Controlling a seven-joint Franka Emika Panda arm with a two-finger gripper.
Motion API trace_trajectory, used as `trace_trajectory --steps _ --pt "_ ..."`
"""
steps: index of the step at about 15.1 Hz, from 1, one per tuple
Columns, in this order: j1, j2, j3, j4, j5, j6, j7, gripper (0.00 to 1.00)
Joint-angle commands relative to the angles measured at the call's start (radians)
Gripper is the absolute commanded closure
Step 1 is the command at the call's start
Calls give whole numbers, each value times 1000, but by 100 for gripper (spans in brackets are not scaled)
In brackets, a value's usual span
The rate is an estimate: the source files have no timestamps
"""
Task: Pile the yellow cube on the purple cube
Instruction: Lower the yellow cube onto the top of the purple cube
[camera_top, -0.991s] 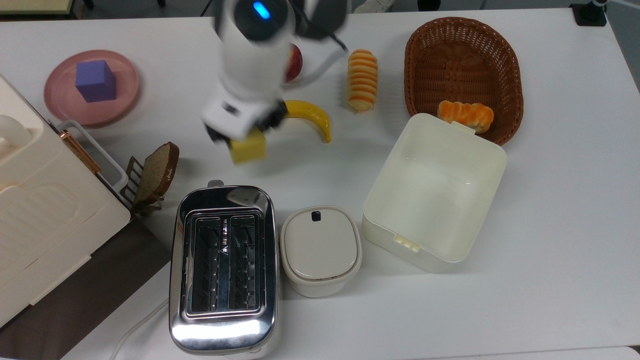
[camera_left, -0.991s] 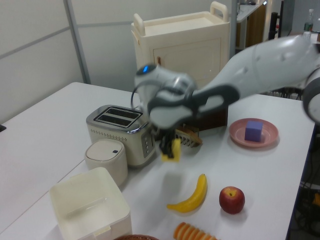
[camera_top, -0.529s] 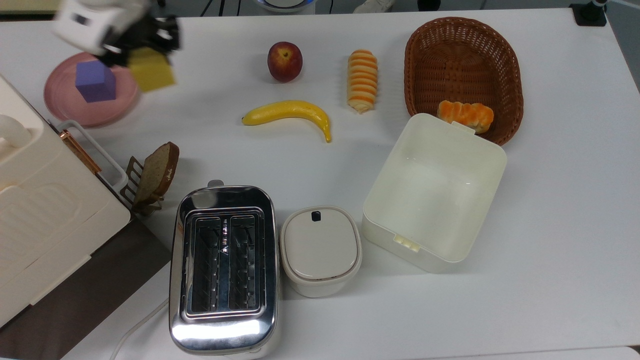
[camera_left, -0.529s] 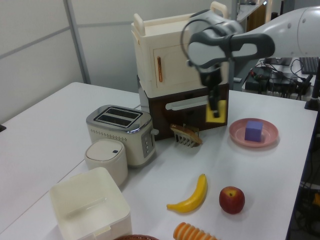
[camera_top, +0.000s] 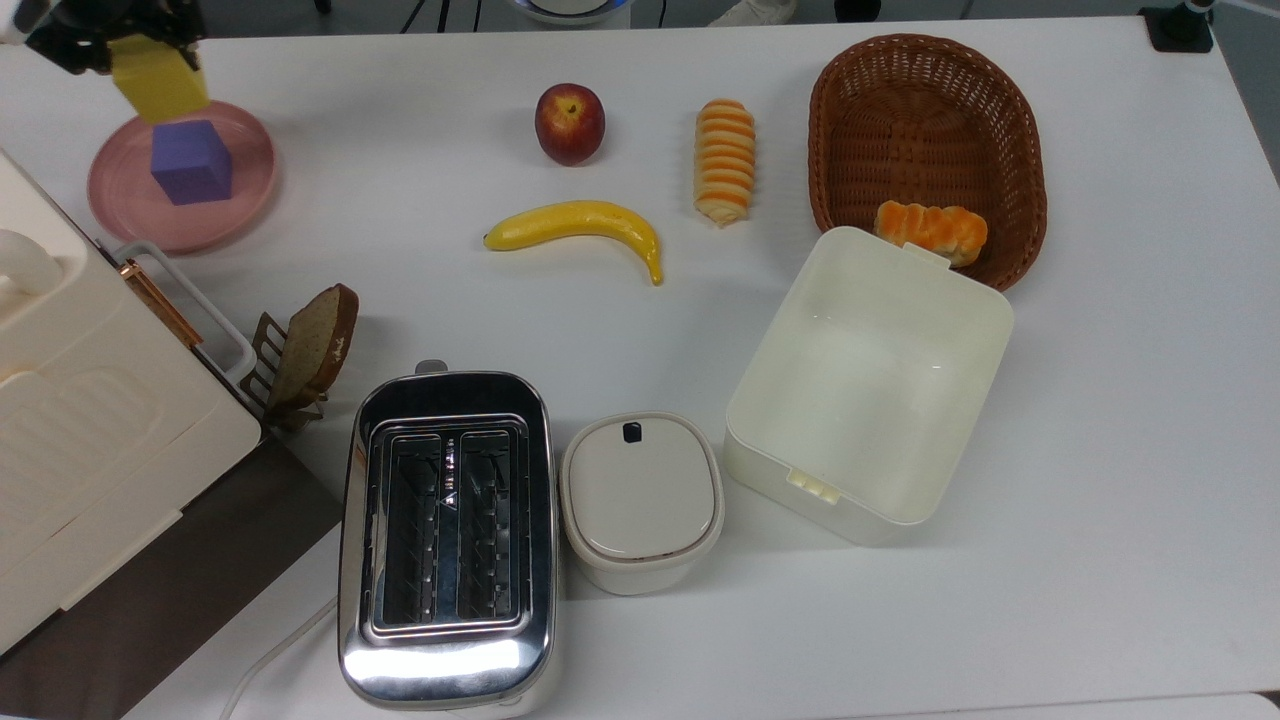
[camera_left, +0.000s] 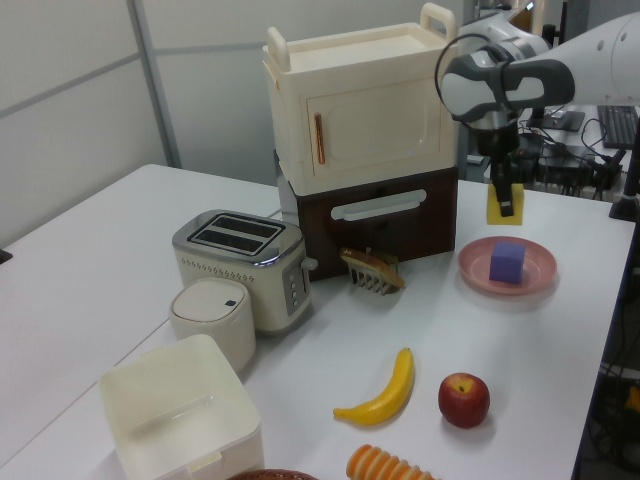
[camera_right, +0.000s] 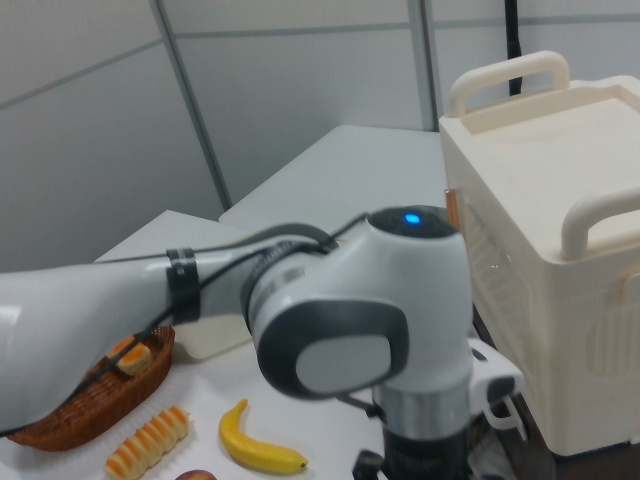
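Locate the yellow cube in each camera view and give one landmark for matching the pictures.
Top view: the yellow cube sits at upper left, held by the gripper, above the purple cube.
Left view: the yellow cube is at upper right, hanging over the purple cube.
Right view: I cannot find it.
Shared landmark: the pink plate.

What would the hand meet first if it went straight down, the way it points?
Probably the purple cube on the pink plate; the yellow cube held by the hand would touch first. Exact alignment is unclear.
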Motion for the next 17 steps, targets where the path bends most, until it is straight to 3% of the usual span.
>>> trace_trajectory --steps 1,7,9,12,16,17 --pt "-6 9 -36 -69 20 96 -31 71" --pt "-38 69 -36 -69 20 165 -31 69" --pt "-38 75 -36 -69 20 165 -25 63" --pt "-31 89 -31 -72 21 165 -8 42" --pt "-28 98 -24 -72 26 189 64 0" --pt "-26 98 -24 -72 32 191 73 0"
